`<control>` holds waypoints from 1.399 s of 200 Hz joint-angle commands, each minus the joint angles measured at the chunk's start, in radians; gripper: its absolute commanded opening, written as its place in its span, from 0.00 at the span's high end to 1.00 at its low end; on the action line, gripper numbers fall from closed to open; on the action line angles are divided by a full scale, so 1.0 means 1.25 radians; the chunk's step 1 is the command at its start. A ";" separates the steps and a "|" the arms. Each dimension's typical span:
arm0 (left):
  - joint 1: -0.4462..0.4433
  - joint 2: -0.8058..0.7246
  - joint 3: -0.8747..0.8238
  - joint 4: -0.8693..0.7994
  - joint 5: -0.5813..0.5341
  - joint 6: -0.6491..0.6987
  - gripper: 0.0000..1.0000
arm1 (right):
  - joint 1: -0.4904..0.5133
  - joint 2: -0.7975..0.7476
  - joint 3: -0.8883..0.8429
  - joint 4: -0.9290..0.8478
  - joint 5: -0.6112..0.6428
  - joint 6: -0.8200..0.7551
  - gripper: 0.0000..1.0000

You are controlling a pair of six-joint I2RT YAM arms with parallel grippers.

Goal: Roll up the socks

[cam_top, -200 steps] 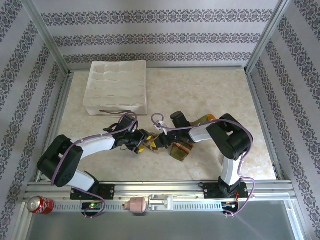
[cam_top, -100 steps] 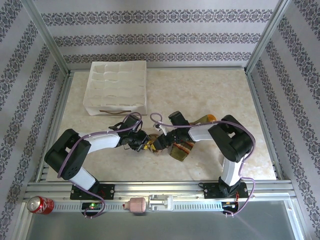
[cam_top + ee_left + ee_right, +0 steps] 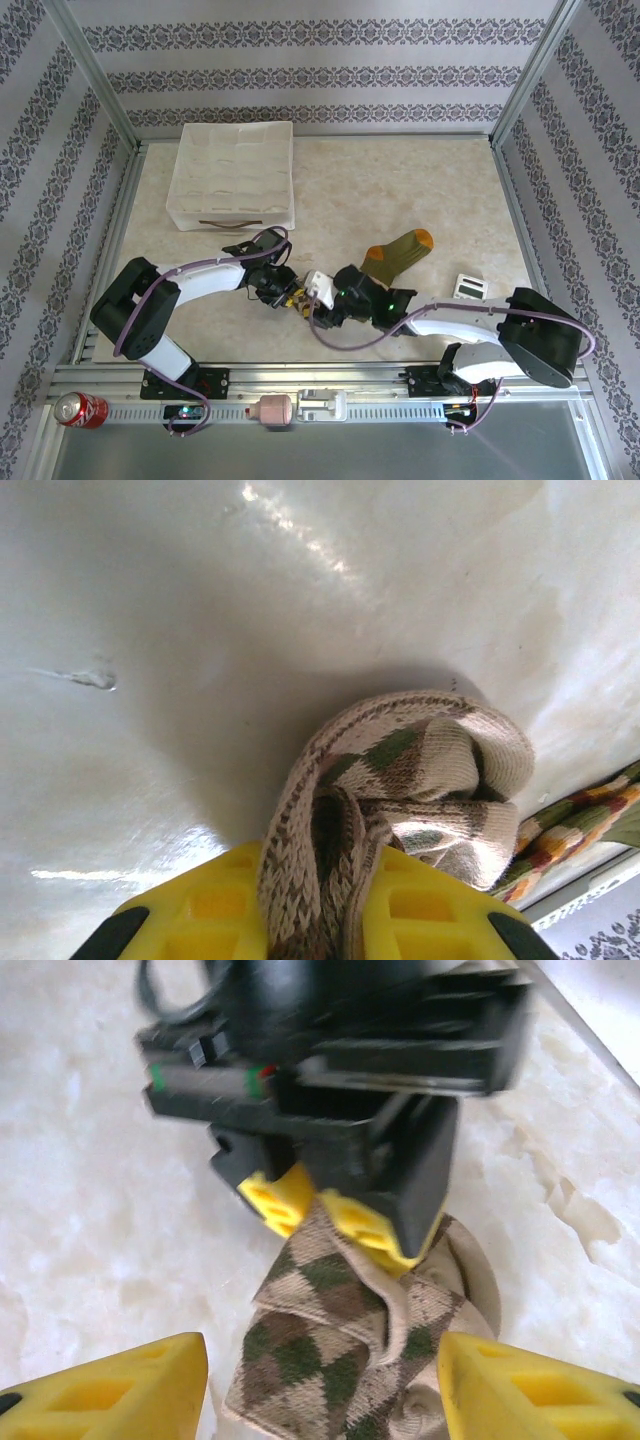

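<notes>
- The left gripper [image 3: 286, 292] [image 3: 322, 1212] is over the near part of the table [image 3: 420, 185], a little left of the middle of the near edge; its yellow fingers [image 3: 205, 910] are narrow and clamped on the argyle sock [image 3: 405, 775] [image 3: 335, 1350].
- The argyle sock is brown and beige with green diamonds; it is bunched into a loose fold, one end pinched between the left fingers and the rest resting on the table surface just beyond them.
- The right gripper [image 3: 325, 1392] [image 3: 320, 304] faces the left one from the other side of the sock; its yellow fingers [image 3: 110, 1390] stand wide, one on each side of the fabric, and hold nothing.
- The green sock [image 3: 396, 256] lies flat near the middle of the table, slightly toward the right edge; its orange toe points at the far right corner; it lies just beyond the right arm's wrist and no gripper touches it.
- A white tray [image 3: 235, 172] with moulded pockets sits at the far left corner.
- A small white object [image 3: 468, 287] lies close to the right edge, well apart from both socks.
- A red can [image 3: 78, 408] stands on the metal rail [image 3: 380, 408] in front of the near edge, at its left end.
</notes>
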 commanded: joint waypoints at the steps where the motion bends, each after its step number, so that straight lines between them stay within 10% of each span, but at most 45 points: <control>1: -0.011 0.034 -0.003 -0.137 -0.037 0.020 0.94 | 0.069 0.043 0.008 -0.002 0.224 -0.078 0.37; 74: -0.010 0.049 0.004 -0.126 -0.028 0.027 0.94 | 0.125 0.278 0.143 -0.001 0.360 -0.149 0.46; 101: -0.003 0.027 0.004 -0.113 -0.022 0.027 0.82 | 0.103 0.315 0.143 -0.039 0.339 -0.092 0.72; 159: 0.050 -0.125 -0.062 -0.001 -0.016 -0.012 0.25 | -0.022 0.296 0.067 -0.019 -0.072 0.044 0.99; 280: 0.064 -0.170 -0.179 0.300 -0.018 -0.031 0.21 | -0.242 0.396 0.068 0.024 -0.488 0.172 1.00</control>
